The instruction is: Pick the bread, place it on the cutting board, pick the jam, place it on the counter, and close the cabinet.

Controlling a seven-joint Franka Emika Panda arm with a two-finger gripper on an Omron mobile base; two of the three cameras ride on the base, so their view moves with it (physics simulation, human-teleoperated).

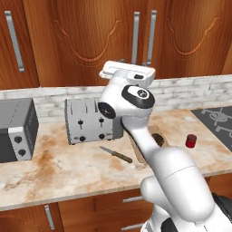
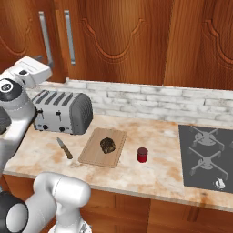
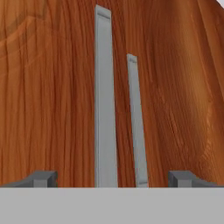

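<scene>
Gripper (image 3: 112, 179): fingers spread wide, nothing between them; raised close in front of the cabinet doors, facing the two silver bar handles (image 3: 105, 109).
Cabinet (image 2: 127, 36): left door slightly ajar, handles side by side.
Bread (image 2: 107, 145): resting on the cutting board (image 2: 93, 154), near its middle.
Jam (image 2: 142, 154): upright on the counter (image 2: 154, 175), just right of the board, apart from it.
Knife (image 2: 64, 148): flat on the counter, left of the board.
Toaster (image 2: 61, 111): behind the knife, against the backsplash.
Stovetop (image 2: 207, 157): right end of the counter.
Microwave (image 1: 16, 129): left of the toaster.
</scene>
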